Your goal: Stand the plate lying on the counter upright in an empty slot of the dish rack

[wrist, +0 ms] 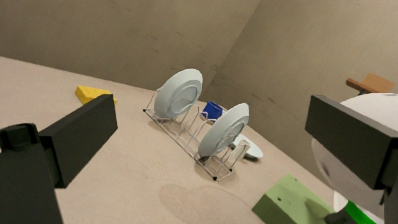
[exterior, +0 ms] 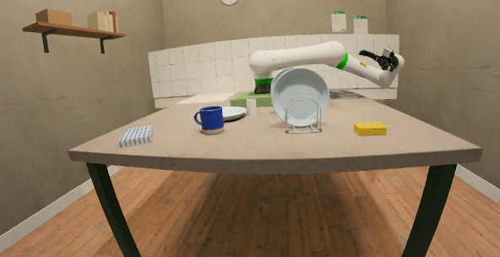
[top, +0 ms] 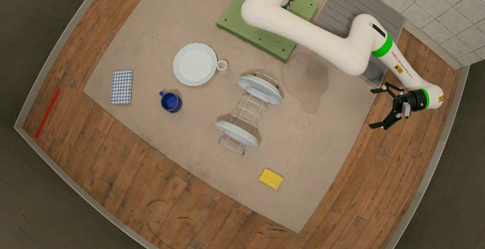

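A pale blue plate (top: 195, 64) lies flat on the counter, left of the wire dish rack (top: 250, 112); it also shows behind the mug in the front view (exterior: 233, 112) and partly behind the rack in the wrist view (wrist: 248, 148). The rack (wrist: 192, 135) holds two plates upright, one at each end (top: 260, 88) (top: 236, 133), with empty slots between them. My gripper (top: 383, 107) is open and empty, high above the counter's right edge, far from the plate and the rack. In the front view the gripper (exterior: 373, 57) is raised at the back right.
A blue mug (top: 170, 101) stands near the lying plate, and a small white cup (top: 221, 65) touches its right rim. A checked cloth (top: 122, 86) lies at the left, a yellow sponge (top: 270, 178) at the front. The green arm base (top: 266, 18) is behind the rack.
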You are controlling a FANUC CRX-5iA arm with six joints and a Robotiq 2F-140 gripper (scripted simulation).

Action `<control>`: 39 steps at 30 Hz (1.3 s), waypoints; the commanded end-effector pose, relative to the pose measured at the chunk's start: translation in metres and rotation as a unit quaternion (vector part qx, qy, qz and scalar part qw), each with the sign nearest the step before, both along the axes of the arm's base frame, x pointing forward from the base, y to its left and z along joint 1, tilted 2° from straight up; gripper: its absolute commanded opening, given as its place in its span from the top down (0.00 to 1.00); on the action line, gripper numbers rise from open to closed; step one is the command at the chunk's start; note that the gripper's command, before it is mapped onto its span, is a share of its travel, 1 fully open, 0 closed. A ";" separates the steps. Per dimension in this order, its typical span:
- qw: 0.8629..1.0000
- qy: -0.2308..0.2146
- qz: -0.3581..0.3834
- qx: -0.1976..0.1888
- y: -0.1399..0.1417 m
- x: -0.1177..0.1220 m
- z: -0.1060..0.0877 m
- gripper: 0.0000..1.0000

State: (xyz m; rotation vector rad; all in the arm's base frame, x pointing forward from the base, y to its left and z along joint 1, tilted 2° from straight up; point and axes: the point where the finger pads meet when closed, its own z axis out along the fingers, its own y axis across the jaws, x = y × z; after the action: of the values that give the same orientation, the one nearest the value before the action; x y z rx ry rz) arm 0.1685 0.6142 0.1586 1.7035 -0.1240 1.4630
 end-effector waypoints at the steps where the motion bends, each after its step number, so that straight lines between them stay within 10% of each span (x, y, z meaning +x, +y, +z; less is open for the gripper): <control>1: 1.000 0.000 0.000 0.001 0.000 0.000 0.001 0.00; 21: 1.000 0.005 -0.005 0.002 -0.002 0.007 0.004 0.00; 39: 0.971 0.168 -0.160 0.061 -0.122 0.222 0.074 0.00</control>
State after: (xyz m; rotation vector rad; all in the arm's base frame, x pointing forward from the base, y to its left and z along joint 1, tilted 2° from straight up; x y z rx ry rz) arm 0.3466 0.5265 0.2194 1.8714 -0.2864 1.0127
